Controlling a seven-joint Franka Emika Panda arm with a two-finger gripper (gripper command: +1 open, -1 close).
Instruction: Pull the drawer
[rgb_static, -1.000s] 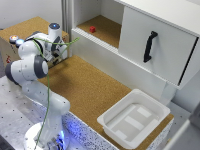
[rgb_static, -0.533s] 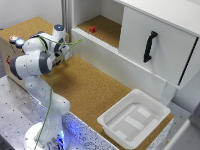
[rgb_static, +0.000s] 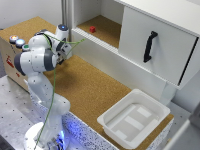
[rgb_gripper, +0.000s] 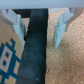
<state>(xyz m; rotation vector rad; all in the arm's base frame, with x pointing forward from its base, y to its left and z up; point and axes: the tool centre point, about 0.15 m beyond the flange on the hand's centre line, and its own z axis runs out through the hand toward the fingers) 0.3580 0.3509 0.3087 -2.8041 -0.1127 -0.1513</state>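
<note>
Hovering over the cork board (rgb_static: 95, 87) at the exterior view's left, with the gripper (rgb_gripper: 39, 31) spread open and holding nothing, its two pale fingers (rgb_gripper: 59, 30) pointing down on both sides of a dark band (rgb_gripper: 36, 55). Right at the gripper, the drawer (rgb_static: 117, 62): in the wooden box at the left, its dark handle between the fingers. Sitting near the board's corner, a white plastic tub (rgb_static: 135, 117).
</note>
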